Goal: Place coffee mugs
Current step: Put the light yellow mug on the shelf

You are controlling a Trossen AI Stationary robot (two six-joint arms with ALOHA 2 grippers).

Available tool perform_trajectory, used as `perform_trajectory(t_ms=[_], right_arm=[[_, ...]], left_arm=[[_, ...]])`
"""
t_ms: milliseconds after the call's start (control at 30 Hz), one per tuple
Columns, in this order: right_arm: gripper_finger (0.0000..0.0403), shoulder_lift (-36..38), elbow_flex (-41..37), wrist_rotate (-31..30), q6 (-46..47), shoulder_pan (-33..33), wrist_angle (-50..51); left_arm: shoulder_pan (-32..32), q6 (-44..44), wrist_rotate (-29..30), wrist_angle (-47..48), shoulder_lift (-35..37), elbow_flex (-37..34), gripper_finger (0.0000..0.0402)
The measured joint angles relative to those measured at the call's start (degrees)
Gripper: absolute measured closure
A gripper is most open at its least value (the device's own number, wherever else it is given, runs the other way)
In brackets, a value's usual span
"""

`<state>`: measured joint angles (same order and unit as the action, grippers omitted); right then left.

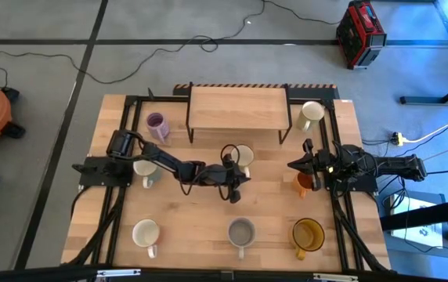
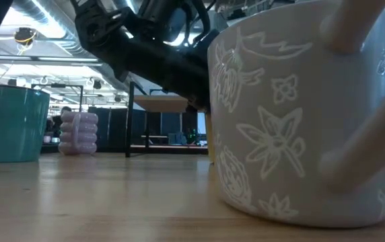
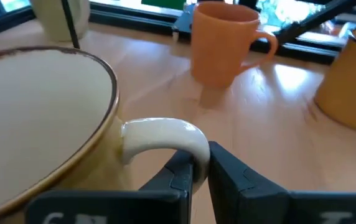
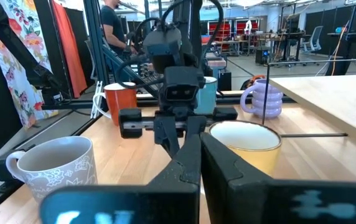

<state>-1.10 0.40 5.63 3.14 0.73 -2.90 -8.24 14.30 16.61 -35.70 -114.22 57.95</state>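
Overhead looks straight down; low camera hugs the grey mug.

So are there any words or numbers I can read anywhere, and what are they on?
No text here can be read.
Left gripper, closed on the cream mug handle: pale marks on its body, too blurred to read.
Right gripper: bluish marks on its body, too blurred to read.
Grey mug: only flower drawings, no letters.

Left gripper: pinching the cream mug's handle.
Beyond: orange mug and amber mug standing.
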Motion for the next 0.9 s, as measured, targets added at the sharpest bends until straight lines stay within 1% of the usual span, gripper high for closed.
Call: perform_trajectory(t_ms=[100,233,400,533,700,900], right_arm=[[0.0403,0.0,0.0,0.0,0.0,0.0,0.0],[0.0403,0.0,0.0,0.0,0.0,0.0,0.0],[0.0403,0.0,0.0,0.0,0.0,0.0,0.0],[0.0403,0.0,0.0,0.0,0.0,0.0,0.1],[0.0403,0.0,0.0,0.0,0.0,0.0,0.1],[0.0403,0.0,0.0,0.0,0.0,0.0,0.1]], left_arm=[[-0.6,0.1,-2.1,2.6,2.4,-0.1,0.0379],[-1.4,-0.4,-5.1,7.0,7.5,-0.2,0.0379],[-1.7,-2.7,-5.9,14.0,14.6,-0.2,0.0379],[-1.4,-4.2,-7.1,17.4,21.2,-0.2,0.0379],[0.4,-5.8,-8.5,23.3,29.5,0.0,0.0379],[5.3,-9.3,-10.8,29.1,38.3,0.0,0.0379]])
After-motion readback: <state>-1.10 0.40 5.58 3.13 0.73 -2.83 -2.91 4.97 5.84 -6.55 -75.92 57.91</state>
